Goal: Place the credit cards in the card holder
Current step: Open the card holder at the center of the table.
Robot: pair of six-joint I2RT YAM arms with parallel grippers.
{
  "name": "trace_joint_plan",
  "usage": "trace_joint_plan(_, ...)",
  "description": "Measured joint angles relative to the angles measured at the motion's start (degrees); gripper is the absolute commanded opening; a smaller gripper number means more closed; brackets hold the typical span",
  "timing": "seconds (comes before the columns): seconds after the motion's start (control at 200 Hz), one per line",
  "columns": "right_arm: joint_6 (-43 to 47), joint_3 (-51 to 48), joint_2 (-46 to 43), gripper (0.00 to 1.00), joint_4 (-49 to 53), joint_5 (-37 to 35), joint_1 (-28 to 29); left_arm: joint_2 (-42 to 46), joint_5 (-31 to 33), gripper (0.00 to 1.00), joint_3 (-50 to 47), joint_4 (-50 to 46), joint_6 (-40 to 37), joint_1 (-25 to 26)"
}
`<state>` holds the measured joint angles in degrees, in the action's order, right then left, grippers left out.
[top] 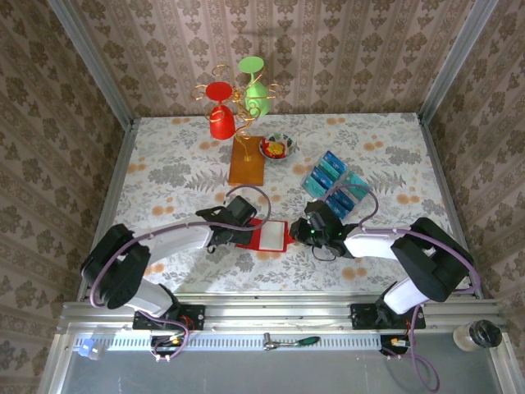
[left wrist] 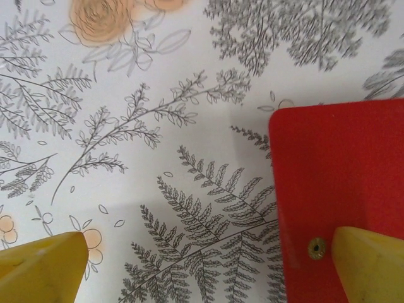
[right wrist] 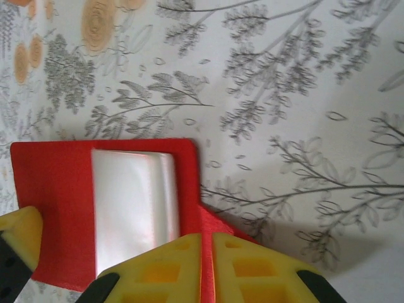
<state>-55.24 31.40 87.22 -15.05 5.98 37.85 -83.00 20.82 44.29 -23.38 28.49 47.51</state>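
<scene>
The red card holder (top: 275,236) lies open on the floral table between my two grippers, its clear window pocket (right wrist: 132,202) facing up. My right gripper (right wrist: 206,268) is shut on a raised red flap at the holder's right edge (right wrist: 218,230). My left gripper (left wrist: 208,271) is open above the holder's left edge (left wrist: 341,177), one yellow fingertip (left wrist: 372,265) over the red surface and the other (left wrist: 41,265) over bare cloth. Several teal-blue credit cards (top: 335,182) stand in a clear rack behind my right gripper (top: 302,232).
An orange stand base (top: 246,160) with a wire tree holds a red cup (top: 221,119) and a green cup (top: 254,90) at the back. A small bowl of sweets (top: 277,148) sits beside it. Patterned walls close in the table on three sides.
</scene>
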Motion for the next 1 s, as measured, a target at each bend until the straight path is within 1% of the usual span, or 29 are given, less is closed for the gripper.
trace_joint_plan(0.18,0.1,1.7,0.0,0.12,0.5,1.4,0.0,4.4,-4.4,1.00,2.4,-0.6,1.3,-0.4)
trace_joint_plan(0.32,0.1,1.7,0.0,0.12,0.6,2.0,0.0,5.8,-10.3,1.00,4.8,0.4,3.3,-0.4)
trace_joint_plan(0.505,0.0,1.7,0.0,0.12,0.6,2.2,0.0,5.8,-18.2,1.00,5.3,5.5,7.9,-0.4)
trace_joint_plan(0.675,0.0,1.7,0.0,0.12,0.6,2.2,0.0,4.6,-24.2,1.00,4.9,12.6,13.1,-0.3)
trace_joint_plan(0.795,0.0,1.7,0.2,0.11,0.5,2.2,0.0,2.8,-27.1,1.00,3.6,17.2,16.2,-0.3)
trace_joint_plan(1.0,-0.2,1.7,0.8,0.11,0.5,2.2,0.0,1.5,-28.7,1.00,0.6,19.7,18.4,-0.4)
